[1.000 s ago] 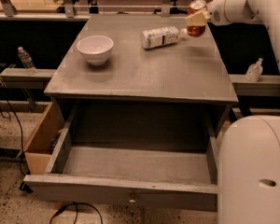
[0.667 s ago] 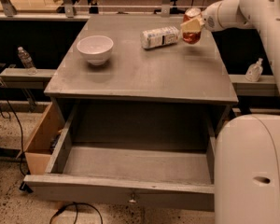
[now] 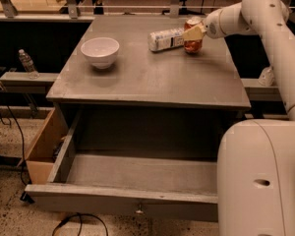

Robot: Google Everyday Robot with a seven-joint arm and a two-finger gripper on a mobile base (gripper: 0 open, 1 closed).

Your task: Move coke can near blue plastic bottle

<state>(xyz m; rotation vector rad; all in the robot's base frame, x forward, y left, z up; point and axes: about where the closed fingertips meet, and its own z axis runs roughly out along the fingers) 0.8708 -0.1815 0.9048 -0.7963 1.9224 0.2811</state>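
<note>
The coke can (image 3: 192,44) is red with a silver top and stands upright at the back right of the grey table (image 3: 147,77). My gripper (image 3: 193,32) is shut on the coke can, its cream fingers across the can's upper part. The blue plastic bottle (image 3: 165,39) lies on its side just left of the can, pale with a whitish label, almost touching it.
A white bowl (image 3: 100,51) stands at the table's left. An open drawer (image 3: 137,176) juts out below the table front. A small clear water bottle (image 3: 26,63) stands on a ledge at the left. My arm's white body (image 3: 260,181) fills the lower right.
My gripper has carried the coke can left and down, from beside the table's right edge to the tabletop next to the bottle.
</note>
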